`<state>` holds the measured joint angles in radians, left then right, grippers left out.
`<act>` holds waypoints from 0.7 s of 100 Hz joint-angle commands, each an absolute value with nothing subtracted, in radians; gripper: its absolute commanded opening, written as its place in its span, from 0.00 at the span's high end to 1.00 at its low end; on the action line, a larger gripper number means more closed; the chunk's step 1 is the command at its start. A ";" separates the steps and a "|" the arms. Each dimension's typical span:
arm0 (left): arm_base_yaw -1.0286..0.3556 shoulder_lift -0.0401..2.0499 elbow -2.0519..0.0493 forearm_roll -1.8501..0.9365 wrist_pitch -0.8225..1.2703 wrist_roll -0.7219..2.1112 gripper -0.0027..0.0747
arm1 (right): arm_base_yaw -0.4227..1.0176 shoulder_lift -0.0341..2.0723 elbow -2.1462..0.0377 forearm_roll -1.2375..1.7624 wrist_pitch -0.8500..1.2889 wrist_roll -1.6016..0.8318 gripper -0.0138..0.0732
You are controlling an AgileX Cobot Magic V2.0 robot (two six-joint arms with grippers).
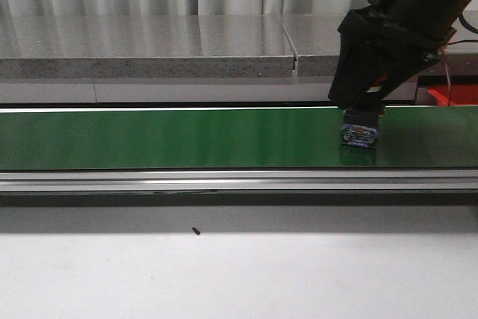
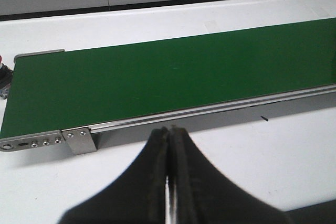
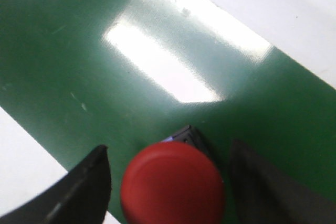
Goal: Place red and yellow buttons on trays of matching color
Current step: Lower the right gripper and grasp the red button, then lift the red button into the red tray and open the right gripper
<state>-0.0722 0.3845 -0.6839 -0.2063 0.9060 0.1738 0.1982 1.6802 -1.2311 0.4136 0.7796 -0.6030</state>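
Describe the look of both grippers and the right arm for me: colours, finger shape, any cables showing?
The right arm is black and angular, with thin black and reddish cables trailing behind it and a touch of orange under the housing. The right gripper has dark, matte fingers with broad, curved tips. The left gripper is black too, its fingers flaring wide at the base and tapering to a narrow tip. No markings are visible.
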 commanded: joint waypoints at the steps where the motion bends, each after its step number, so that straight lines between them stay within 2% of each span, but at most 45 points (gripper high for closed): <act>1: -0.078 0.392 -0.707 -0.221 0.845 0.175 0.99 | 0.199 1.640 -1.265 0.444 0.749 -0.616 0.45; 13: -0.078 0.392 -0.707 -0.221 0.845 0.175 0.99 | 0.199 1.640 -1.265 0.439 0.749 -0.616 0.67; 22: -0.078 0.392 -0.707 -0.221 0.845 0.175 0.99 | 0.199 1.639 -1.265 0.438 0.744 -0.616 0.75; 47: -0.078 0.392 -0.707 -0.221 0.845 0.175 0.99 | 0.172 1.578 -1.266 0.438 0.678 -0.613 0.76; 70: -0.078 0.392 -0.707 -0.221 0.845 0.175 0.99 | 0.051 1.551 -1.291 0.438 0.677 -0.569 0.76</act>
<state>-0.0722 0.3845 -0.6839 -0.2063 0.9060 0.1738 0.1002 1.6000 -1.2410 0.4158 0.7048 -0.5931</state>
